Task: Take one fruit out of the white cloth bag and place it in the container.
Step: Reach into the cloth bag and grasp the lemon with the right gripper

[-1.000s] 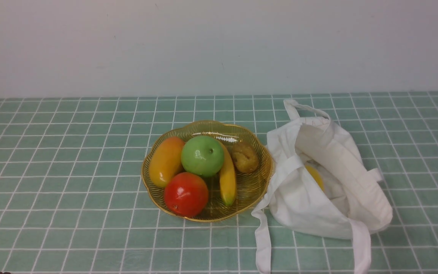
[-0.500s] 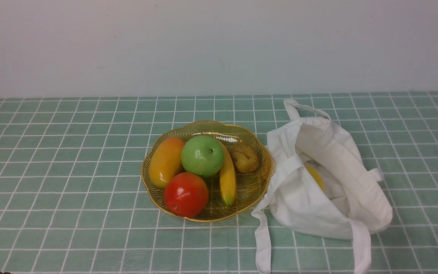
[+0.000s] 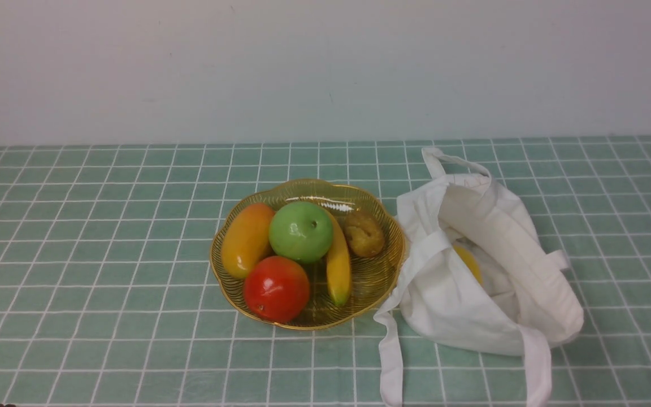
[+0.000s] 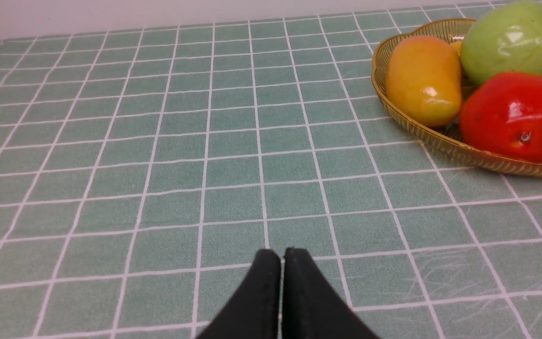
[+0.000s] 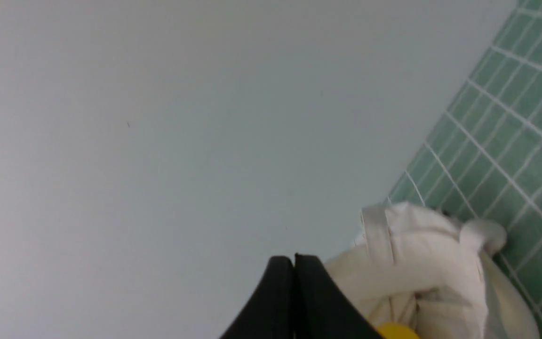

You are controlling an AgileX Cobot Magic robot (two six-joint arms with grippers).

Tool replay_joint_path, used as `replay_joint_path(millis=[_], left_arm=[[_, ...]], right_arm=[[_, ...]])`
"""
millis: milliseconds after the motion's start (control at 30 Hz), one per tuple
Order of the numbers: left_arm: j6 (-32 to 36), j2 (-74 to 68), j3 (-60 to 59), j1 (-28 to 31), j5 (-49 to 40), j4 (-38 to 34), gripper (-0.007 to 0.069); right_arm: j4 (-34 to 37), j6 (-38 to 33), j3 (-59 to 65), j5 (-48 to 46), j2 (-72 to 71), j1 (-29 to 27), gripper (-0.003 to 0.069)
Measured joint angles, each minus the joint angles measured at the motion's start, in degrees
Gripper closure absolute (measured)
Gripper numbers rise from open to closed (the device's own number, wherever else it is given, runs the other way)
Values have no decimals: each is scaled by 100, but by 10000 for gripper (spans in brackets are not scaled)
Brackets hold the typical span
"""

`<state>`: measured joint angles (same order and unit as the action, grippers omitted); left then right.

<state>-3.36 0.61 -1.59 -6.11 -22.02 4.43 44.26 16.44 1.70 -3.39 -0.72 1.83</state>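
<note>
Fruit count: five in container (image 3: 374,280), one lemon (image 3: 468,263) in white cloth bag (image 3: 444,305) beside it.
You see left gripper (image 4: 281,256), right gripper (image 5: 294,261): jaws together, empty.

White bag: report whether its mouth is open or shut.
Open. The bag gapes at its mouth in the front view, and a yellow lemon shows inside.

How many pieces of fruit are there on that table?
6. Five lie in the wire basket: mango, green apple, red apple, banana and a brown fruit. One lemon peeks out of the white cloth bag; more may be hidden inside it.
</note>
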Motion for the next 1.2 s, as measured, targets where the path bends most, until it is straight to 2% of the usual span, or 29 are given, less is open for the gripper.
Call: replay_joint_path(millis=[167,267,300,333,433,467,500,600,700,867,967,1000,1100,1133,1167,1200], left_arm=[[0,0,0,0,0,0,632],[0,0,0,0,0,0,632],[0,0,0,0,0,0,632],[0,0,0,0,0,0,632],[0,0,0,0,0,0,632],[0,0,0,0,0,0,632],[0,0,0,0,0,0,632],[0,0,0,0,0,0,632],[0,0,0,0,0,0,632],[0,0,0,0,0,0,632],[0,0,0,0,0,0,632],[0,0,0,0,0,0,632],[0,0,0,0,0,0,632],[0,0,0,0,0,0,632],[0,0,0,0,0,0,632],[0,0,0,0,0,0,632]], right_arm=[[-35,-252,-55,708,0,-6,673],[-418,-1019,-650,656,248,-6,673],[-481,-1080,-758,631,321,-6,673],[-736,-1644,-1205,433,687,-6,673],[-1008,-2267,-1745,-36,1320,-11,673],[-1159,-2614,-2220,-690,2062,-17,673],[-1169,-2651,-2263,-764,2247,-23,673],[-1284,-2789,-2873,-1930,3756,-22,671],[-1348,-2861,-3449,-2709,5113,-22,670],[-1370,-2999,-4253,-3231,6890,-22,666],[-1035,-3506,-4994,-3384,8432,94,631],[-1009,-3506,-5031,-3393,8505,110,628],[-610,-4045,-5529,-3586,9436,393,565],[-461,-4274,-5807,-3760,9850,538,522],[-450,-4274,-5841,-3783,9894,552,516],[-385,-4399,-6056,-3913,10145,638,475]])
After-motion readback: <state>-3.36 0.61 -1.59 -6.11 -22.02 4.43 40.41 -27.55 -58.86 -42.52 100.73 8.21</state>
